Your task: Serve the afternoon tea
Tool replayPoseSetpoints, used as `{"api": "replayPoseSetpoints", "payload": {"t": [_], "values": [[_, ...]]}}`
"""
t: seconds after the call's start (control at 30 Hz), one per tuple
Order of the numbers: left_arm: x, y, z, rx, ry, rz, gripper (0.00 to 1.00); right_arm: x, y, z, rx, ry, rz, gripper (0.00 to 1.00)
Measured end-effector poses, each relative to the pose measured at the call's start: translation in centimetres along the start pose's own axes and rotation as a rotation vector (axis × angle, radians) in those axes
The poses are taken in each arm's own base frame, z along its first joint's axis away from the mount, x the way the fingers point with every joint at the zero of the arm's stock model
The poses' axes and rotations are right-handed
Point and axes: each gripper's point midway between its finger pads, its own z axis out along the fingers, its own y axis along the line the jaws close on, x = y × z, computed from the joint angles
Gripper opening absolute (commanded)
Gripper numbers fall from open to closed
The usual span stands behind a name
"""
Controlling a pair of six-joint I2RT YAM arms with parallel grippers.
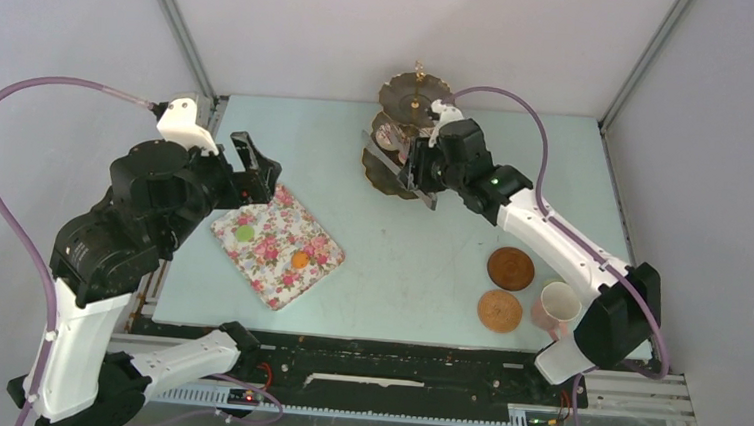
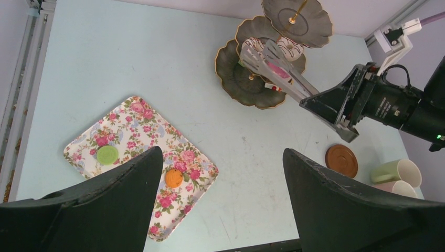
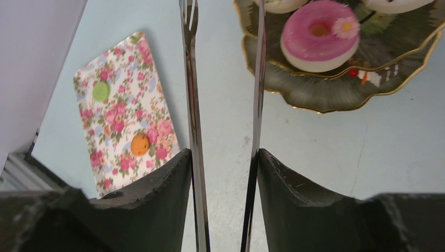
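The right gripper (image 3: 223, 163) is clamped on the long grey metal tongs (image 3: 191, 105). Their blades stand apart, just beside the pink iced toy doughnut (image 3: 319, 37) on the dark gold-rimmed tiered stand (image 3: 325, 100). The left gripper (image 2: 221, 153) hangs wide open above the floral-print tray (image 2: 131, 126). The risk is a blade nudging the doughnut off its tier, or the tongs twisting in the grip.
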Motion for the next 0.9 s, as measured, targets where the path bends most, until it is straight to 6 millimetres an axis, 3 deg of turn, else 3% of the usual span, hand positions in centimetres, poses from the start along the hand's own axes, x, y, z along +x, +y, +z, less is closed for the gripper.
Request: {"api": "replayPoseSetpoints", "payload": {"t": [0.3,0.53,0.67,0.9], "values": [[0.0,0.0,0.0,0.000,0.000,-0.001,0.92,3.0,4.2,-3.0,-0.160,0.051,-0.147,0.50],[0.0,0.0,0.0,0.001,0.000,-0.002,0.91,8.2,10.4,-4.3,-0.381,0.153,-0.361,0.49],[0.0,0.0,0.0,0.001,0.000,-0.002,0.93,12.0,12.5,-3.6,-0.451,0.240,-0.438,0.49],[0.0,0.0,0.0,0.000,0.000,-0.002,0.99,17.0,12.7,-1.2,-0.460,0.364,-0.507,0.49]]}}
